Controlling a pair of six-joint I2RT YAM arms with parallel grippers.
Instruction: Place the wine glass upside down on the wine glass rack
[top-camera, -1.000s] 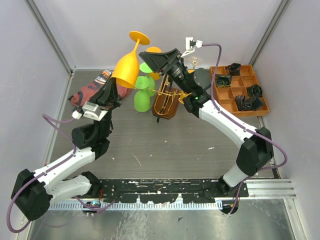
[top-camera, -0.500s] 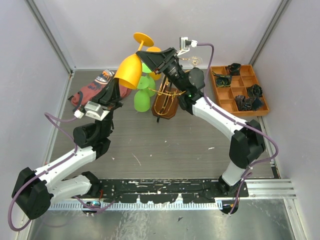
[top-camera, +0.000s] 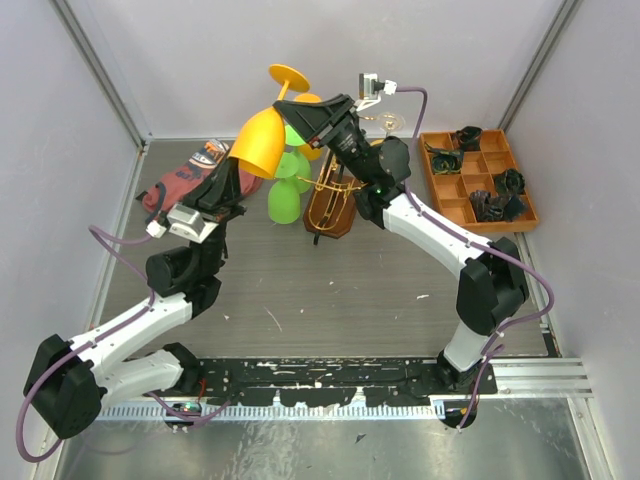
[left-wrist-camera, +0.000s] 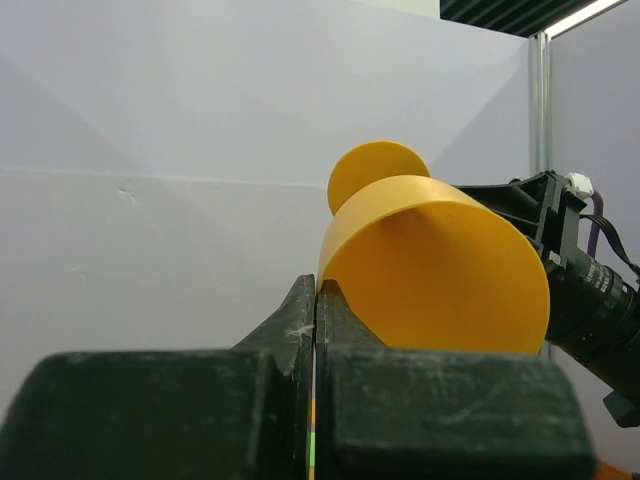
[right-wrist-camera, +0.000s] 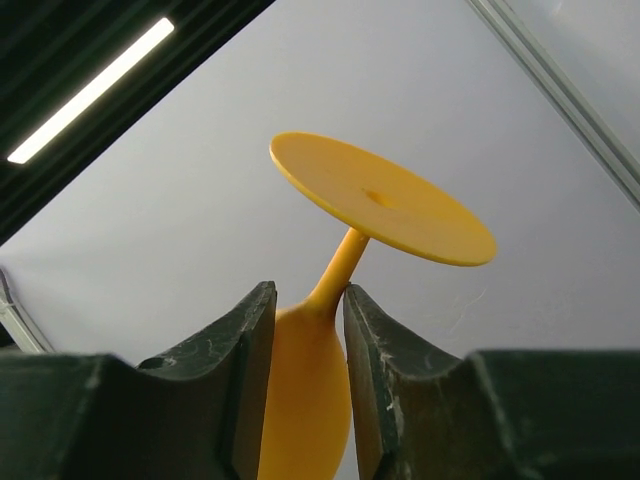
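An orange wine glass (top-camera: 258, 145) is held in the air at the back of the table, tilted, foot up and to the right. My left gripper (top-camera: 232, 170) is shut on its rim; in the left wrist view the jaws (left-wrist-camera: 318, 290) pinch the thin wall of the bowl (left-wrist-camera: 430, 270). My right gripper (top-camera: 285, 105) is closing round the neck; in the right wrist view (right-wrist-camera: 307, 290) the fingers stand either side of where stem meets bowl, under the round foot (right-wrist-camera: 380, 200). The wine glass rack (top-camera: 330, 200), gold wire on a brown wooden base, stands below and right of the glass.
Green glasses (top-camera: 285, 195) stand just left of the rack, and another orange one sits behind my right gripper. A brown compartment tray (top-camera: 478, 180) with dark items is at the back right. A dark red packet (top-camera: 178, 182) lies at the back left. Grey walls enclose the table.
My right gripper has been closing round the glass's neck, and the glass has barely moved. In the last half second almost nothing moved.
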